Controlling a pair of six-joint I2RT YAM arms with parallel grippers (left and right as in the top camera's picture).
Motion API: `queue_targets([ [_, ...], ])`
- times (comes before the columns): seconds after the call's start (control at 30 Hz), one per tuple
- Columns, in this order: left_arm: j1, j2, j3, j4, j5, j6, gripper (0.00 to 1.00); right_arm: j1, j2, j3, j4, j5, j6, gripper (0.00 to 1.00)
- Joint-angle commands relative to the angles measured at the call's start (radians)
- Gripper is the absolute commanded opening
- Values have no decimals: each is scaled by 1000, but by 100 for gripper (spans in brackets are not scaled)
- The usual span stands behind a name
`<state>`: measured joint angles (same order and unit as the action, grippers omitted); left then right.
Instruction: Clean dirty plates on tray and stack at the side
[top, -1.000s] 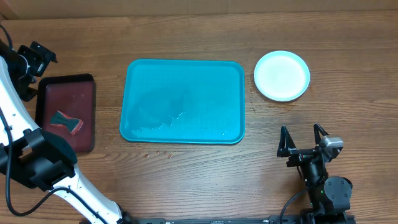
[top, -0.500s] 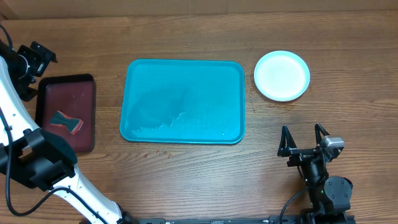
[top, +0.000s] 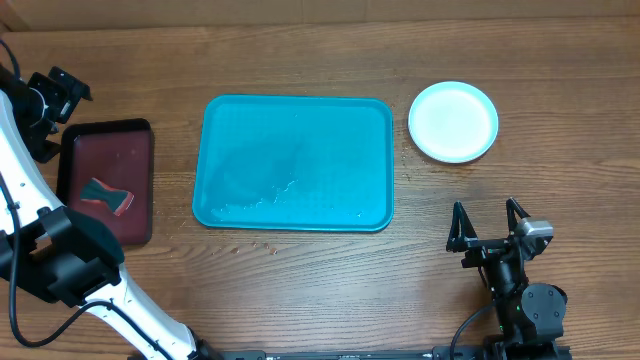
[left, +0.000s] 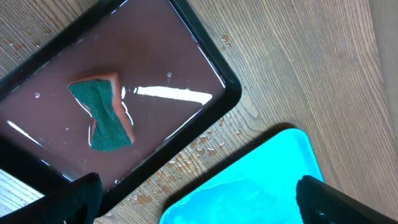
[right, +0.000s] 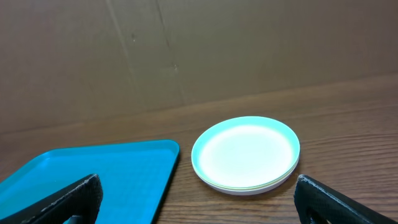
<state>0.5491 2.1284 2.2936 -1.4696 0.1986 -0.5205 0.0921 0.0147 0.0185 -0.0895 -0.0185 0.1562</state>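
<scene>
The plates (top: 453, 121) sit in one stack on the wood, right of the tray (top: 295, 160). In the right wrist view the stack (right: 245, 152) shows a pale blue top, with a yellow-green and a white rim under it. No plate lies on the teal tray, only a film of water near its front edge. My right gripper (top: 486, 222) hovers open near the table's front right, well short of the stack, nothing between its fingers (right: 202, 202). My left gripper (top: 52, 100) is open at the far left, above the gap between the maroon tray and the teal tray's corner (left: 261, 180).
A dark maroon tray (top: 140, 180) with a black rim lies left of the teal tray. It holds water and a green sponge (left: 102, 115) with an orange edge. Water drops dot the wood between the two trays. A cardboard wall stands behind the table.
</scene>
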Motion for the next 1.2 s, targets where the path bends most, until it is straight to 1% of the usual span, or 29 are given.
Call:
queue_targets([
  [0.0,-9,-4,11,1,2,-3,100,-5,-12,-11,5,10,-3,100],
  [0.1,-9,-3,11,1,0,2,100,-5,-12,-11,5,10,-3,100],
  [0.23,-6,-4,11,-29,-13,82,100,-5,-12,-11,5,10,-3,100],
  [0.3,-5,-10,11,-35,-24,82,100,-5,-12,-11,5,10,-3,100],
  [0.43,-19,-36,11,-40,9,79,100,-5,-12,-11,5,10,-3,100],
  [0.5,-41,-69,11,-39,9,124,100,-5,-12,-11,5,10,-3,100],
  [0.53,-64,-109,10,-28,8,158,100,-5,-12,-11,5,10,-3,100],
  [0.57,-95,-174,-3,5,2,222,100,-5,-12,-11,5,10,-3,100],
  [0.67,-151,-291,-62,62,-39,322,100,-5,-12,-11,5,10,-3,100],
  [0.77,-219,-418,-177,143,-52,411,100,-5,-12,-11,5,10,-3,100],
  [0.9,-315,-608,-438,310,-52,517,100,-5,-12,-11,5,10,-3,100],
  [1.07,-388,-850,-780,500,-52,552,100,-5,-12,-11,5,10,-3,100],
  [1.17,-393,-980,-953,574,-53,571,100,-5,-12,-11,5,10,-3,100],
])
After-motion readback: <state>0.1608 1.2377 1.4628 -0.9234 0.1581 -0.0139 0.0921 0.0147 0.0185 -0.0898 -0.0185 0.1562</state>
